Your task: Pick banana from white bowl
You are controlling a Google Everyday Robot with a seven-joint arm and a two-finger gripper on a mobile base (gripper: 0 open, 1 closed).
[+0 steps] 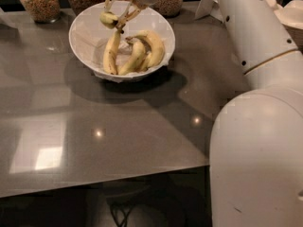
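Observation:
The white bowl (84, 32) stands on the dark table at the back, lined with white paper. My gripper (117, 12) is above the bowl's far left side and is shut on the banana (107, 18), a plump, pale greenish-yellow one. It holds the banana lifted to about rim height. A slimmer yellow banana (111, 52) hangs from the banana's dark stem down into the bowl. A cluster of deeper-yellow curved bananas (147, 51) lies in the bowl's right half.
Four glass jars of dry food (40, 1) stand behind the bowl. Stacked off-white bowls and plates (291, 13) are at the far right. My white arm and base (255, 141) fill the right side. The table's front edge (94, 186) runs across the lower view.

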